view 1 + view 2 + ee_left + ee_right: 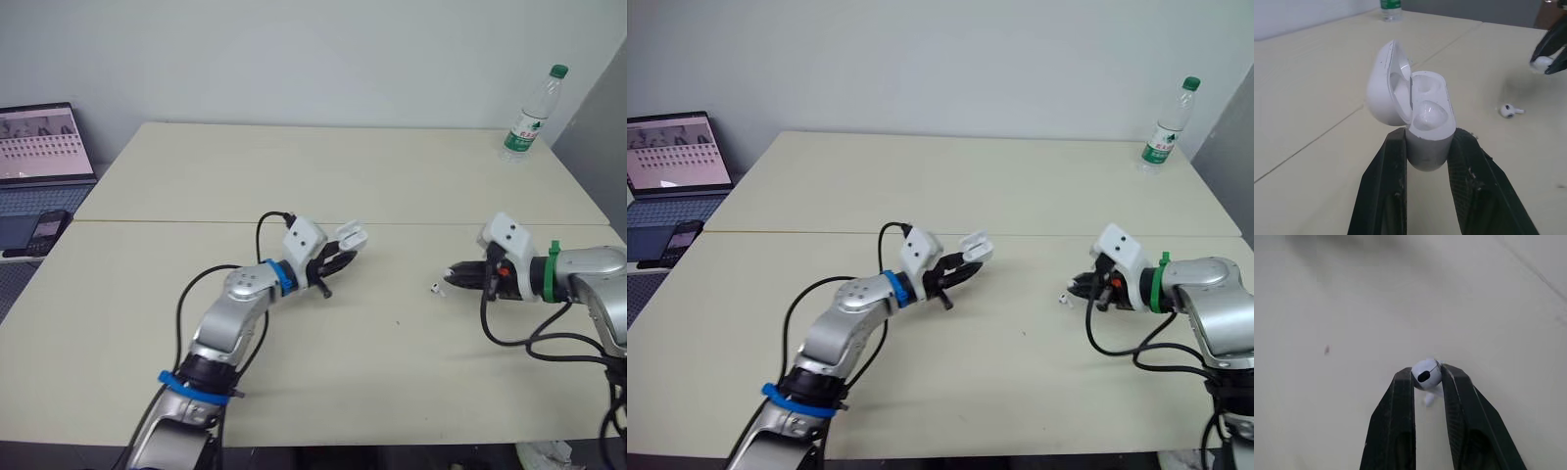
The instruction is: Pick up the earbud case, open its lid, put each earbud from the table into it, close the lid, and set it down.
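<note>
Step in hand: loading the first earbud. The lid is already open; neither earbud is in its seat yet.

**Left gripper** (1427,138)
- Its two black fingers (1393,166) are clenched on the lower body of the white, rounded plastic earbud case (1422,110), one on each side.
- The jaws stand only as far apart as the case is wide.
- The case is held clear of the pale beige table (392,176), with its hinged lid (1382,90) swung fully back and both moulded seats exposed. The seats appear empty.

**Right gripper** (1426,375)
- It is to the right of the case and well apart from it.
- Its fingers (1400,396) are nearly closed and pinch a small white earbud (1425,373) at the very tips, with its dark sensor spot showing.

**Second white earbud** (1508,110)
- It lies loose on the table to the right of the case, just beside the right gripper's tips.

Next move, as a judgement:
1. Bring the pinched earbud across to the case.
2. Align its stem with the matching seat, then release.

The seats are small and shaped, so orientation matters. The tip-only pinch could let the earbud twist or slip in transit.
</note>
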Available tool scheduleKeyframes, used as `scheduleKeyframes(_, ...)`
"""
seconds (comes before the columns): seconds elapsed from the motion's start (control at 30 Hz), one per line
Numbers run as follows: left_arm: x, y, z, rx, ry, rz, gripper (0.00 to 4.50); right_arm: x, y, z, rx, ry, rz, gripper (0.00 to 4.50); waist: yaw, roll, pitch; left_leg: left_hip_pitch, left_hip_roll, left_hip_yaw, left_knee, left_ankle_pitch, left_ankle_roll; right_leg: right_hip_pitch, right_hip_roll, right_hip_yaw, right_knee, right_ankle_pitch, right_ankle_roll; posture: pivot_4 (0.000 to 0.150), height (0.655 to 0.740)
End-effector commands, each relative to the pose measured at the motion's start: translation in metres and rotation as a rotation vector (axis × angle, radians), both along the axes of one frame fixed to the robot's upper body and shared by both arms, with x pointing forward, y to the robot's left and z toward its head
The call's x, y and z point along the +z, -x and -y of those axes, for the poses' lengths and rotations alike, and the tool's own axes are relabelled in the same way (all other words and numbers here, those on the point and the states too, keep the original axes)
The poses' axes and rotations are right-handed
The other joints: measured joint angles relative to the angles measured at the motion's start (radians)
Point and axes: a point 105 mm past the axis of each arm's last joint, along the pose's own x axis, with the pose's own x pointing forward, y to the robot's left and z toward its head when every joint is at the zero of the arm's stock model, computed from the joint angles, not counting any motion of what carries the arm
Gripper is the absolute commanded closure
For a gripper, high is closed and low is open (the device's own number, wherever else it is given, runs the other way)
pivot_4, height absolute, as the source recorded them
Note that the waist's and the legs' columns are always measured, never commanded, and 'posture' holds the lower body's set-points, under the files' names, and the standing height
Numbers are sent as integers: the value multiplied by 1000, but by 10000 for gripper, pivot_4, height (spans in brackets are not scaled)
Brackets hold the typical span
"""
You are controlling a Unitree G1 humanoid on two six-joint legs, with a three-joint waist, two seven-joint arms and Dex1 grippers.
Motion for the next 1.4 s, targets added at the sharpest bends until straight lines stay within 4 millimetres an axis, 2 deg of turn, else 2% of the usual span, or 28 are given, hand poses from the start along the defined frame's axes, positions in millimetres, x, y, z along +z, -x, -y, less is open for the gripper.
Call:
scheduleKeyframes(0.03,23,-8,22,12,64,116,37217,32,-5,-9,-108,-204,60,40753,0,0,0,0,-1,0,0,0,0,-1,0,0,0,0,0,1500,7362)
scheduleKeyframes(0.23,28,-16,45,24,115,182,37217,55,-16,-26,-265,-572,56,40753,-4,1,-1,0,0,0,-1,0,0,-1,0,0,0,1,1,1500,7362)
scheduleKeyframes(0.43,32,-19,55,28,148,230,37217,74,-13,-45,-256,-824,43,40753,-7,2,-1,-1,0,0,-1,0,0,-2,1,0,1,1,1,1500,7362)
scheduleKeyframes(0.57,34,-17,61,18,166,238,37217,76,-11,-59,-243,-863,46,40753,-7,2,-1,-2,0,0,-1,0,0,-2,1,-1,0,1,1,1500,7362)
scheduleKeyframes(0.73,38,-13,64,-1,199,226,37217,69,-8,-74,-215,-862,31,40753,-10,2,-1,-2,0,0,-2,0,0,-2,1,-1,0,0,1,1500,7362)
scheduleKeyframes(1.1,38,-3,61,-86,234,113,37217,60,-16,-75,-233,-846,42,40753,-11,2,-1,-2,0,-1,-2,0,0,-2,2,-1,0,0,1,1500,7362)
scheduleKeyframes(1.4,40,-2,59,-92,238,103,37217,53,-19,-74,-244,-837,31,40753,-10,2,-1,-2,0,-1,-2,0,0,-2,1,-1,-1,0,1,1500,7362)
